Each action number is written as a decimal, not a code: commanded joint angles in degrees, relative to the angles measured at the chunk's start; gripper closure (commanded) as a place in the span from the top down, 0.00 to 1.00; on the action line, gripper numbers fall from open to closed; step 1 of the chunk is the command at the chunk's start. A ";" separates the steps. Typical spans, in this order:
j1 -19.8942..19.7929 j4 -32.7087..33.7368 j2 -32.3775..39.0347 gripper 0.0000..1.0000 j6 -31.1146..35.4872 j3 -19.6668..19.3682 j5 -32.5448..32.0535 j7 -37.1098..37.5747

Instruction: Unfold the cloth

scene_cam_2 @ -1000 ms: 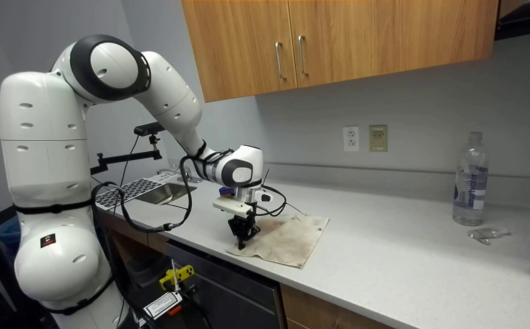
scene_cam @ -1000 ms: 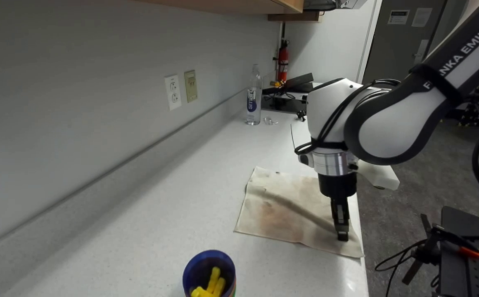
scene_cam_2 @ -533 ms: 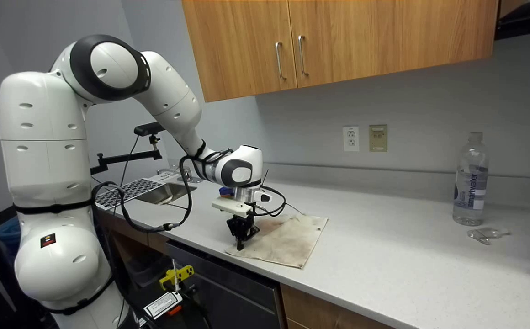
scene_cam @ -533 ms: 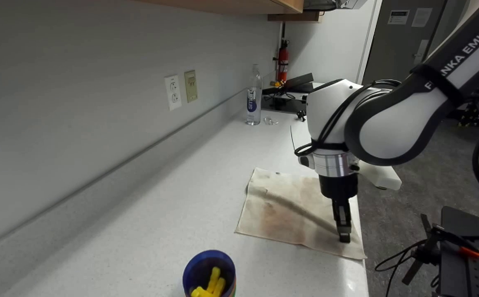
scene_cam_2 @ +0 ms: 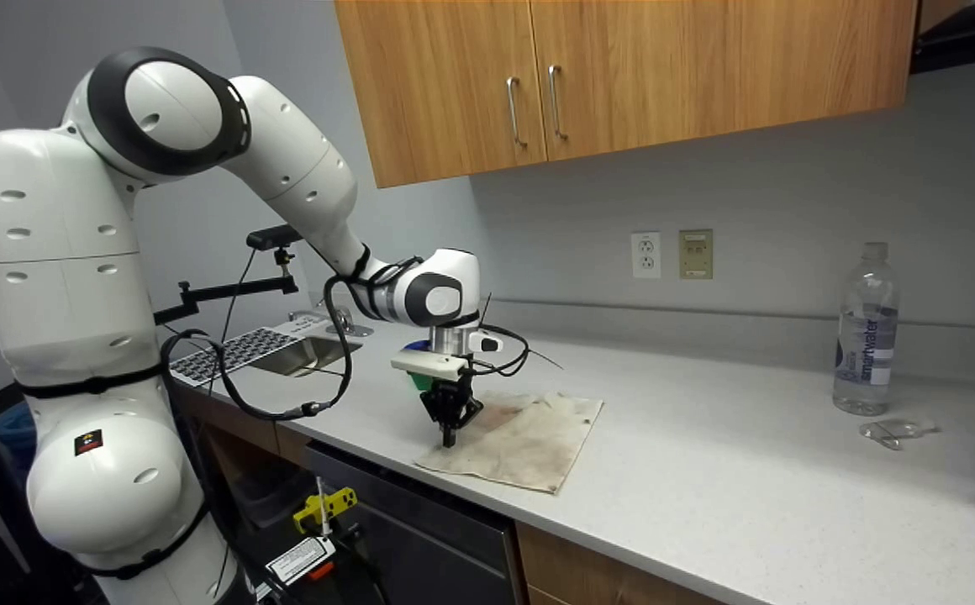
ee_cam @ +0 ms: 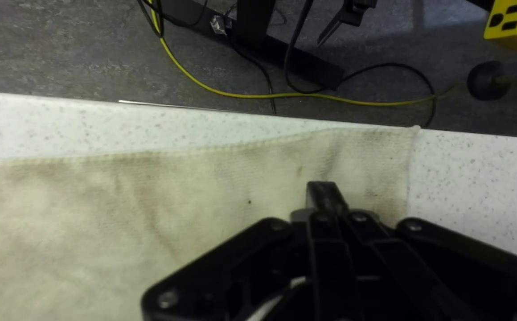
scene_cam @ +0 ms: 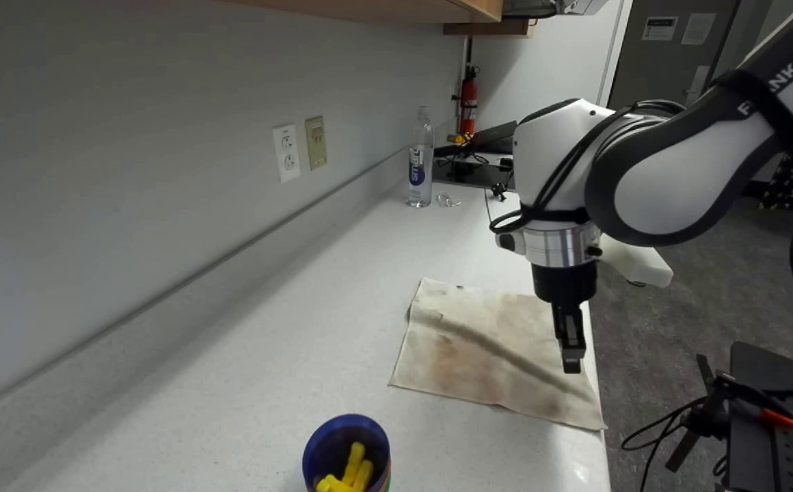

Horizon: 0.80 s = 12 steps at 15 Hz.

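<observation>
"Go on, what's on the counter (scene_cam: pixel 287 362)?"

"One cloth (scene_cam: pixel 458 365), tan and smudged, lying spread out, one corner right at the counter's front edge! One dark line (scene_cam: pixel 506 353) slants across it; crease or shadow, I can't tell."

"And your end?"

"One claw (ee_cam: pixel 327 191), mine, pointing straight down over the cloth, clenched, its two jaws together!"

"Count the rest!"

"In both exterior views, one water bottle (scene_cam_2: pixel 866 336), upright, well apart from the cloth, one clear scrap (scene_cam_2: pixel 884 434) just beside it! One blue cup (scene_cam: pixel 342 430) in the foreground of an exterior view, at least three yellow pieces (scene_cam: pixel 354 461) inside! On the wall (scene_cam_2: pixel 555 244), two plates (scene_cam_2: pixel 645 255), one white, one beige, side by side! Up top, two handles (scene_cam_2: pixel 555 102) on the wooden cabinet (scene_cam_2: pixel 664 67)! And in the distance, one red fire extinguisher (scene_cam: pixel 469 102)!"
</observation>
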 commanded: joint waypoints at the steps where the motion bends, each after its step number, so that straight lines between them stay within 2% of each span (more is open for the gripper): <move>1: 0.15 -1.84 -6.28 0.00 -1.74 -0.95 -2.34 -0.61; 9: -0.16 -3.28 -15.49 0.00 4.02 -2.85 -2.57 -0.92; 10: -0.23 -3.58 -16.48 0.26 4.83 -3.20 -3.00 -0.85; 12: -0.33 -4.20 -18.08 0.32 6.55 -3.85 -3.10 -0.66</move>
